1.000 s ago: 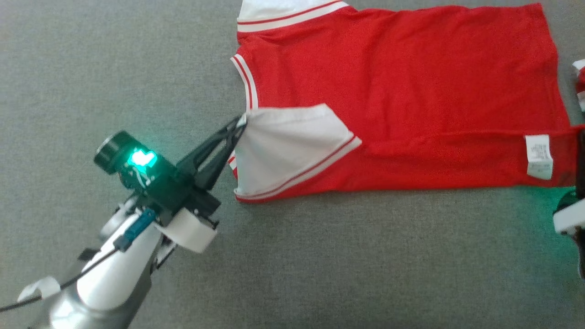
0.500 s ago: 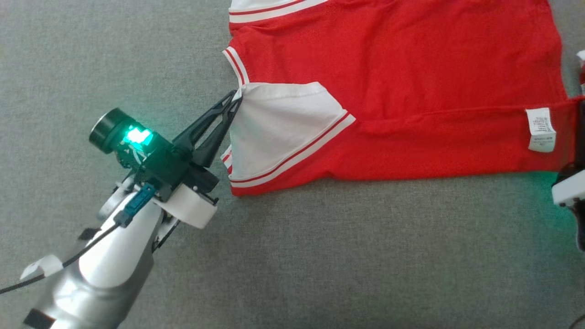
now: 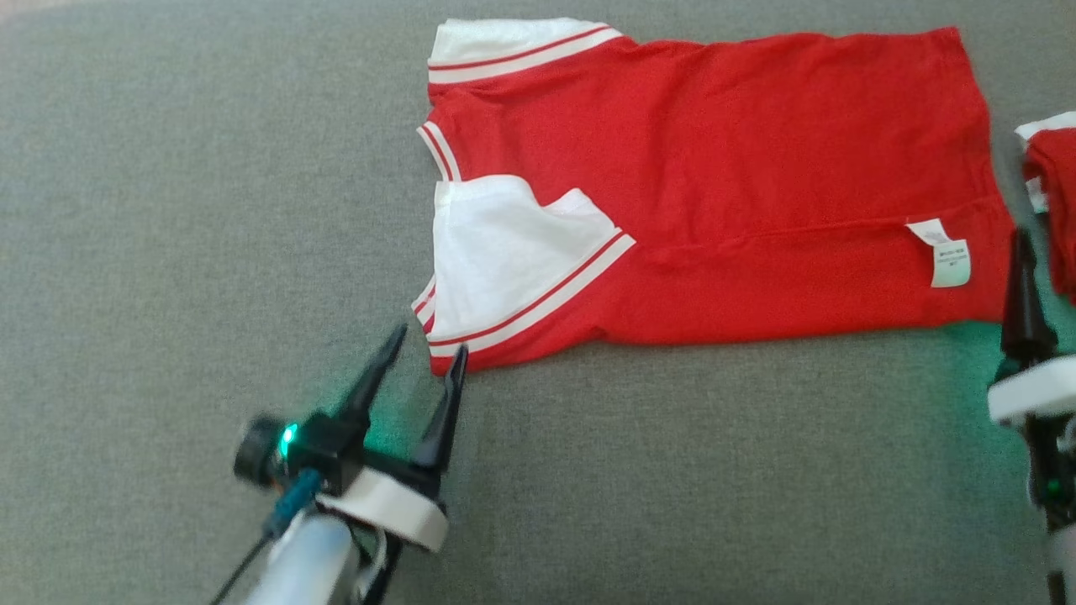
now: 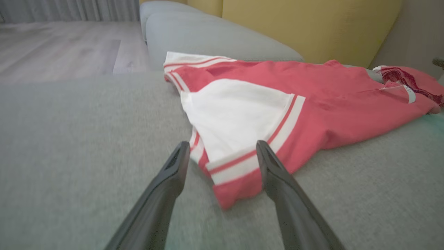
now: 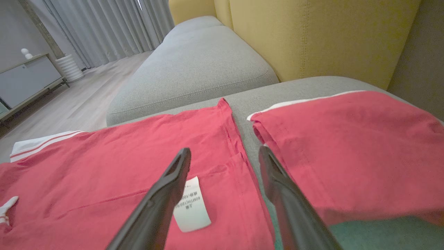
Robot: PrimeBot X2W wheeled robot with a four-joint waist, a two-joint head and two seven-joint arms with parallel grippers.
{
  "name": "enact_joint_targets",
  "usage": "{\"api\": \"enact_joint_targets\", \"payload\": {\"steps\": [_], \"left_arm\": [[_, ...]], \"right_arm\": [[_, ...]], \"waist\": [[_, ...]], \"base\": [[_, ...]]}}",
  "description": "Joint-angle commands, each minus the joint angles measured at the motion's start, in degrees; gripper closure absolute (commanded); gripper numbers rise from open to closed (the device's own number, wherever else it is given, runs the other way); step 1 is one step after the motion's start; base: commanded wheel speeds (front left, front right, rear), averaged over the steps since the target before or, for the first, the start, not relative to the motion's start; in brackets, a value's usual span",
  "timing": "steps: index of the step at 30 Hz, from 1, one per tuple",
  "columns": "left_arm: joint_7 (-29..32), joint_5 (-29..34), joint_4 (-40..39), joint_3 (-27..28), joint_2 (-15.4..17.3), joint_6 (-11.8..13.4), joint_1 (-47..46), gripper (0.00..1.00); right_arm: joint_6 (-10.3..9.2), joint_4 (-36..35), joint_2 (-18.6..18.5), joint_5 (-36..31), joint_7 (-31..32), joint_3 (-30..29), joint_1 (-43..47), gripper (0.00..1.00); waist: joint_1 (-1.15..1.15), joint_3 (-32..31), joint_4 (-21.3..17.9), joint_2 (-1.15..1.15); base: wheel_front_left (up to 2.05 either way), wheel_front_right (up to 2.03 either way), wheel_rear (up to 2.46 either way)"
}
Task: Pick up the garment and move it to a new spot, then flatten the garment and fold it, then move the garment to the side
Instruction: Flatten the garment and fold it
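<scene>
**Fingers open and empty at both near corners of the garment**

The left fingers stand wide apart and hold nothing. In the left wrist view their tips straddle the near collar-end corner of the garment, close over the cloth; contact cannot be confirmed. The right fingers are likewise spread and empty, poised over the near hem corner beside the care label.

**Position of the garment**

The garment lies flat across the sofa seat, in the half nearer the backrest. Collar end points to the robot's left, hem to its right. The near long side appears folded inward: the white sleeve rests on the red body and the inner label faces up. A second red garment lies just beside the hem, toward the right edge of the seat.

**Handling properties (judged)**

- Light, thin and limp, with no stiffness to carry a fold.
- Layers are likely to slide on each other, and the turned-in sleeve may slip out.

**Where to take hold**

- Pinch both near corners on the folded edge and catch every layer.
- At the hem corner, keep clear of the neighbouring garment.
- Keep both ends level, or the span between them will sag.
</scene>
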Motion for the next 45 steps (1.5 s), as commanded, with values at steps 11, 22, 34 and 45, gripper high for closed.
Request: {"api": "enact_joint_targets", "payload": {"steps": [11, 22, 34, 45], "left_arm": [[-0.25, -3.17, 8.55, 3.03, -2.08, -0.37, -2.20, 0.00], [1.28, -5.29, 16.68, 0.83, -2.87, -3.14, -5.66, 1.00], [0.25, -5.44, 12.90, 1.50, -0.70, -2.91, -5.33, 1.00], [0.18, -5.33, 11.71, 0.39, -0.66, -2.79, -5.84, 1.00]], "right_arm": [[-0.05, -1.25, -0.22, 0.97, -0.82, 0.97, 2.15, 0.00], [-0.05, 0.49, -0.85, 0.91, 1.56, 1.12, 2.44, 0.00], [-0.05, 7.33, -1.21, -1.10, 8.81, 0.02, -1.07, 0.00], [-0.05, 12.41, -2.55, 2.76, 15.69, 1.24, -3.50, 1.00]], "waist": [[0.01, -1.53, -1.60, 0.00], [0.01, -1.53, -2.13, 0.00], [0.01, -1.66, -0.31, 0.00], [0.01, -1.44, 1.42, 0.00]], "base": [[0.00, 0.00, 0.00], [0.00, 0.00, 0.00], [0.00, 0.00, 0.00], [0.00, 0.00, 0.00]]}}
